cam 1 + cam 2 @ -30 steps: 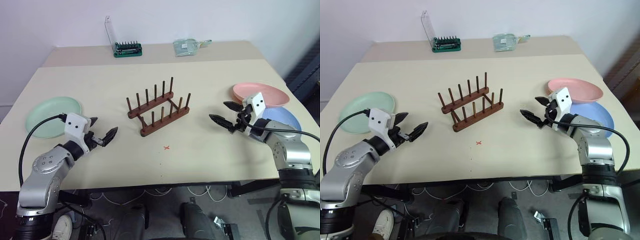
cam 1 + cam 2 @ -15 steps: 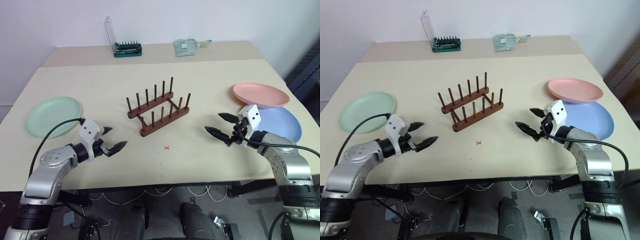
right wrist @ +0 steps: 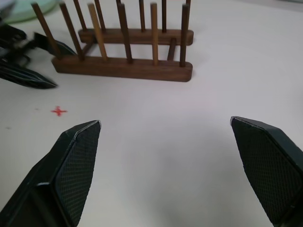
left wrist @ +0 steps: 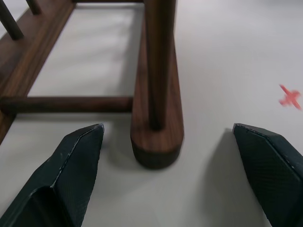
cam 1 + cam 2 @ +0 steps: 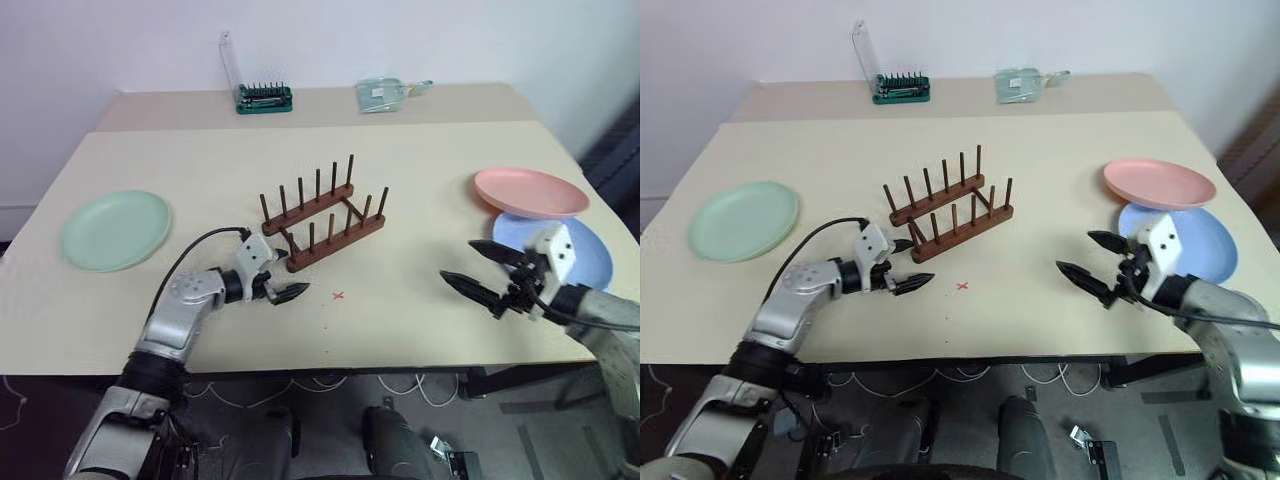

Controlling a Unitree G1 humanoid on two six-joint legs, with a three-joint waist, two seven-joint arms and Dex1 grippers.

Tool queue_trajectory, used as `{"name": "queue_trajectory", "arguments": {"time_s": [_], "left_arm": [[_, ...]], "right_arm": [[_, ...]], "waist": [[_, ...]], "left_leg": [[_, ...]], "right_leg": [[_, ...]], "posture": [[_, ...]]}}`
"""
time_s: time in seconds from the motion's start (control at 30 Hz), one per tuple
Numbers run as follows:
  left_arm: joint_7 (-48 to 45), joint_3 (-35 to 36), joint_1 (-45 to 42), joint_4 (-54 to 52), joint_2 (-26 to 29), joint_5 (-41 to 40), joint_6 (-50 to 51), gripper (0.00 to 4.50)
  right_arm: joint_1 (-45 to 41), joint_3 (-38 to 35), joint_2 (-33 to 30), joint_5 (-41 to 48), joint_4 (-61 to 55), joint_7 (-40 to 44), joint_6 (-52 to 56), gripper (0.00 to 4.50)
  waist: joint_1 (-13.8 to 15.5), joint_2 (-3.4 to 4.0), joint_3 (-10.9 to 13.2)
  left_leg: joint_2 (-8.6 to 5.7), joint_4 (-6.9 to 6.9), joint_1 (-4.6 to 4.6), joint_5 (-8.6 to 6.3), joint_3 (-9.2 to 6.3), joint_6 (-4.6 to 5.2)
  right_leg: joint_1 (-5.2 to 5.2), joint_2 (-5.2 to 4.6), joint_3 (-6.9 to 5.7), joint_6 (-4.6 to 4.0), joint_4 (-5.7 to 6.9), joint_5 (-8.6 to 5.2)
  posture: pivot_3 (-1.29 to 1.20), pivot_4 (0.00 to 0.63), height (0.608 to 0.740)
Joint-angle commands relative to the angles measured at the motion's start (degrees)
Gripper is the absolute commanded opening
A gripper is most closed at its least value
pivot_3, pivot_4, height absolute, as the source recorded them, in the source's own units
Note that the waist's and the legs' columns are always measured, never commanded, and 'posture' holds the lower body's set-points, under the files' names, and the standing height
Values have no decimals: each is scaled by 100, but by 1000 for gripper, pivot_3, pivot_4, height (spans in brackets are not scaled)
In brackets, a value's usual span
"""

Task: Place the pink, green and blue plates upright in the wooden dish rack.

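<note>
Tabletop holds the wooden dish rack (image 5: 322, 213), its near end between the left gripper's (image 5: 282, 281) spread fingers (image 4: 71, 175).

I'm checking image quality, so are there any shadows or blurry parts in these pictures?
Left wrist view: the wooden dish rack rail end is sharp, with soft shadows beside it and the fingers. Right wrist view: rack pegs crisp, left gripper slightly smeared. Head views: even, glare-free light.

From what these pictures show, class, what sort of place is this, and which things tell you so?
Probably a lab or test room, not a kitchen: a plain table against a bare wall, a screwdriver-bit holder at its back, a small red cross marked on the top, and loose cables hanging beneath.
</note>
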Motion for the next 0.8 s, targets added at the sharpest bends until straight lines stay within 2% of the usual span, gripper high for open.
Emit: {"name": "queue_trajectory", "arguments": {"time_s": [0.03, 0.2, 0.27, 0.33, 0.5, 0.63, 0.8], "left_arm": [[21, -28, 40, 92, -6, 119, -56, 3217], [-98, 5, 29, 143, 90, 133, -134, 816], [-348, -11, -18, 171, 138, 89, -446, 767], [-902, -48, -18, 41, 216, -139, -675, 767], [-1886, -361, -177, 60, 420, -121, -974, 767], [-1887, -498, -634, 707, 286, 192, -1269, 767], [-1827, -404, -1125, 1667, 23, 263, -1486, 767]], "right_arm": [[312, -688, -146, 541, -855, -170, 321, 4500], [1059, -1594, -215, 1086, -1445, -101, 561, 4500], [1234, -1785, -229, 1234, -1595, -121, 600, 4500], [1185, -1679, -258, 1353, -1836, -389, 720, 4500], [290, -701, -326, 1655, -2444, -1688, 1328, 4500], [-554, -44, -312, 1988, -2716, -2674, 1861, 4500], [-454, -391, -484, 2565, -2946, -3093, 2074, 4500]], "waist": [[-2, -3, 0], [0, -5, 0], [-10, -5, 0], [-31, -5, 0], [-24, -7, 2], [22, -14, 6], [17, -18, 7]], "left_leg": [[0, 2, 0, 0, 0, 0], [0, 0, 0, -1, -1, 2], [0, 0, 1, -1, 2, 2], [3, 0, 3, -1, 3, 2], [5, 0, 1, -1, 4, 2], [3, 4, -15, -1, -6, 2], [-3, 1, -28, -3, -21, 6]], "right_leg": [[1, 0, 0, 1, -1, 0], [3, 0, -1, 4, -1, -3], [4, 0, 0, 4, -3, -3], [3, 2, 0, 4, -2, -3], [0, 1, 0, -3, -3, -7], [-7, -1, -4, -12, -6, -11], [0, -3, -18, 3, -40, -1]], "posture": [[0, 150, 740], [0, 150, 740], [0, 150, 740], [0, 150, 740], [0, 150, 740], [0, 150, 740], [0, 150, 740]]}}
